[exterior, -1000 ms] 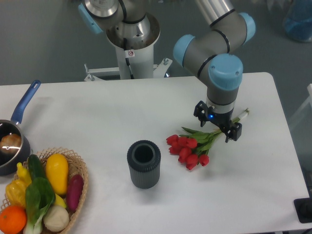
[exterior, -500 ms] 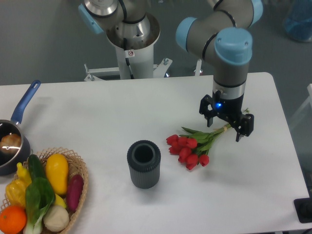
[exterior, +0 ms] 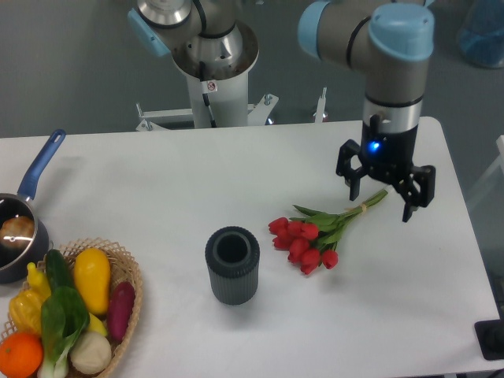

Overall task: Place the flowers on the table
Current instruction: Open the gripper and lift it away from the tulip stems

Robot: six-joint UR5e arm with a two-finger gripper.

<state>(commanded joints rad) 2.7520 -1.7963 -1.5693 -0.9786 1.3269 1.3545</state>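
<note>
In the fixed camera view, the flowers (exterior: 315,236) are seen lying flat on the table (exterior: 157,181), right of centre and nearer the right edge than the left, blooms turned toward the front edge and stems toward the far right corner. The gripper (exterior: 384,187) is held above the stem ends with its fingers spread and nothing pinched. The placing step is judged done; only a retreat upward, clear of the stems, seems called for. A dark ribbed vase (exterior: 232,265) is seen standing just left of the blooms.

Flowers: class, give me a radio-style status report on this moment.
End effector open, above stem ends. Flowers flat on table, released. Vase stands left, clear of them.
</note>
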